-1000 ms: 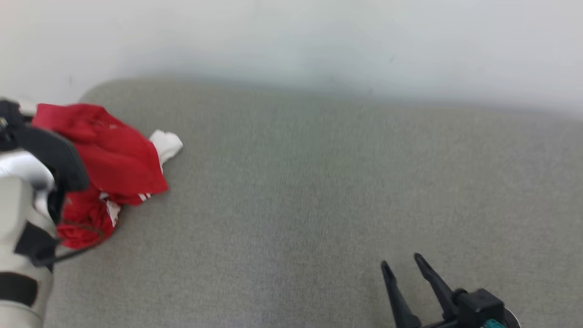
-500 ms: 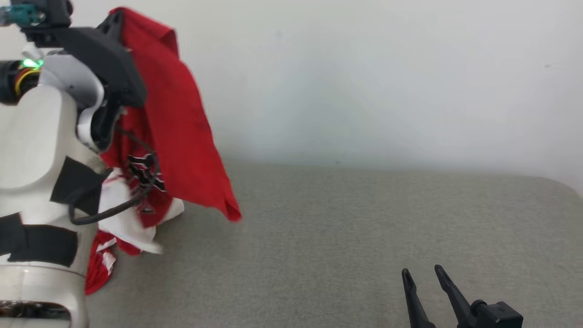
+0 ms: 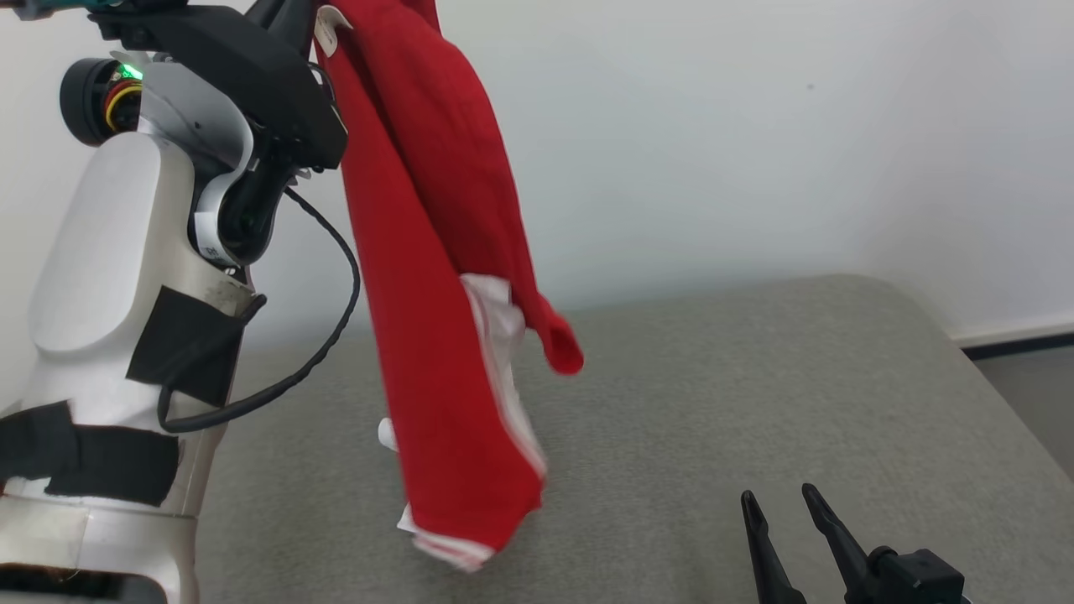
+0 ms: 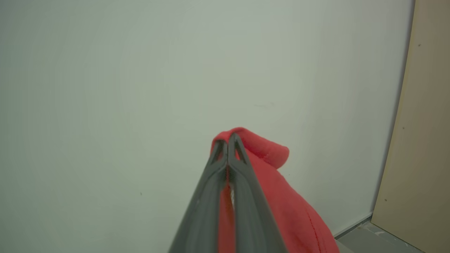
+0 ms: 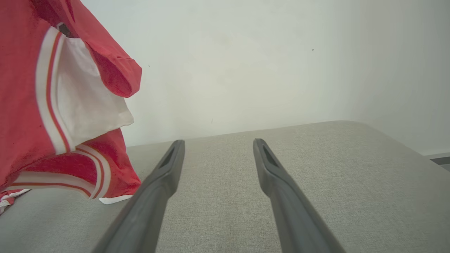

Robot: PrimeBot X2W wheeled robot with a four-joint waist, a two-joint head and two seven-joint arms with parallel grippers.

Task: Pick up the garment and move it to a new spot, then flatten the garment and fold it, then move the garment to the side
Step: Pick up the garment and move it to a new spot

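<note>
Transfer step: left jaws clamped on the hanging garment point(image 3: 436, 352), hem perhaps brushing the surface point(image 3: 755, 377); right jaws apart; next, presumably, lay it flat.

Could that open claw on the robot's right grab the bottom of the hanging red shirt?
Probably yes: the right gripper stands open, and just bare grey fabric cushion lies between it and the hem of the red and white garment.

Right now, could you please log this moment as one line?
phase: pick-up | left tool: shut on garment | right tool: open, empty | garment: hanging over cushion
</note>
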